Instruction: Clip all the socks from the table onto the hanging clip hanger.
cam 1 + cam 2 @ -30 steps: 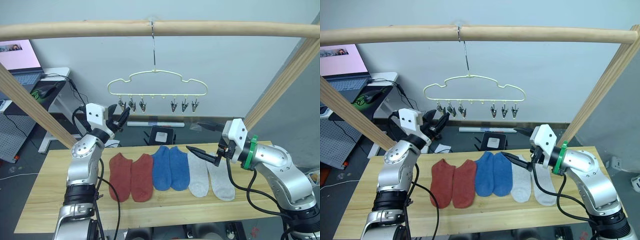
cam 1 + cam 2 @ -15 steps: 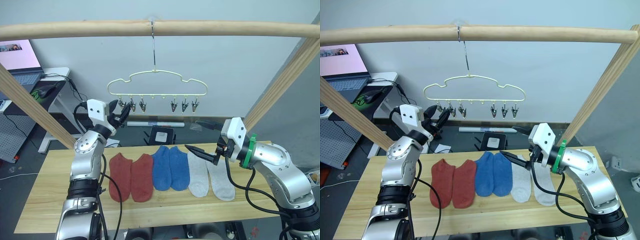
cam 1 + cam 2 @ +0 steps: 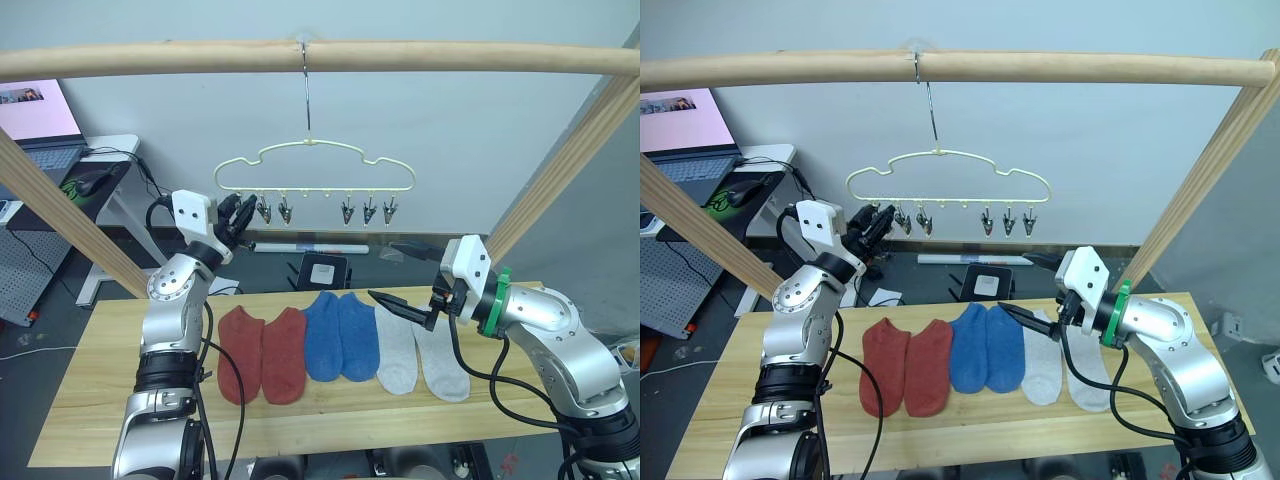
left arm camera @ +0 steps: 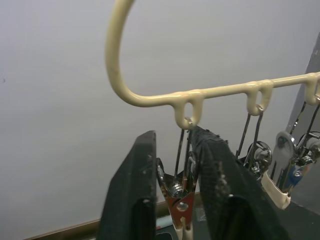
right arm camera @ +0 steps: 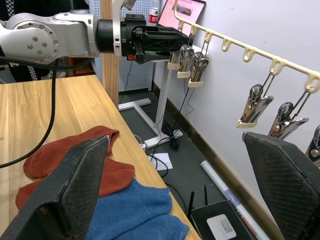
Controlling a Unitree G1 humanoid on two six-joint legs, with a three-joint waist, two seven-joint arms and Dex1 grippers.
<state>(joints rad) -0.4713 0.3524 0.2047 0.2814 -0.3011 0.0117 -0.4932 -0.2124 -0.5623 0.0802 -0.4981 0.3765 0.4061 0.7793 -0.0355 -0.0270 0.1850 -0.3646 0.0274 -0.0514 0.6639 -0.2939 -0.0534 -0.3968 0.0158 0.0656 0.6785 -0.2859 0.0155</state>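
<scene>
Clip hanger's (image 3: 315,168) leftmost clip (image 4: 180,197) sits between left end effector (image 4: 181,192) fingers.

A thick wooden pole (image 3: 320,55) ran level across the top of the frame, and two slanted wooden beams came down from it, one on the robot's left (image 3: 70,225) and one on its right (image 3: 570,160). Behind stood a plain pale wall (image 3: 450,120). Off to the left a small white desk (image 3: 115,150) carried an open laptop (image 3: 40,125) with a pink screen, and a dark mouse (image 3: 92,180) lay beside it. Black cables (image 3: 150,185) trailed down from the desk. On the floor past the table lay a white tube (image 3: 310,247) and a dark box with a white label (image 3: 322,272).
</scene>
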